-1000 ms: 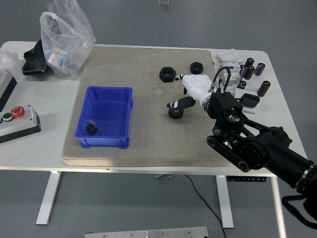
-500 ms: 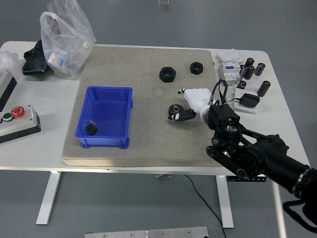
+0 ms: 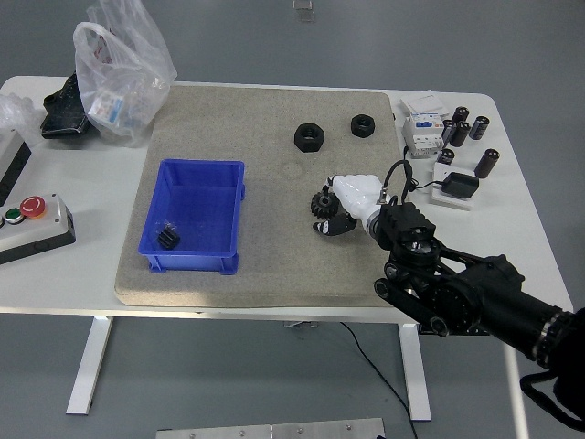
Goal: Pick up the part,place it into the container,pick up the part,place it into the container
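Head view: right hand (image 3: 340, 208), glossy white shell, fingers clasping toothed black gear (image 3: 322, 203) on coarse beige mat (image 3: 265, 247); blue plastic bin (image 3: 195, 216) rectangular.

The right arm (image 3: 457, 288) comes in from the lower right corner and reaches forward and to the left. Its black, bulky forearm narrows to a wrist (image 3: 402, 224) with a thin cable looping over it. At the end sits the right hand (image 3: 352, 197), white on its back and turned palm down, its dark fingers (image 3: 331, 222) curled under and closed on a small black gear (image 3: 321, 203). No left arm shows.
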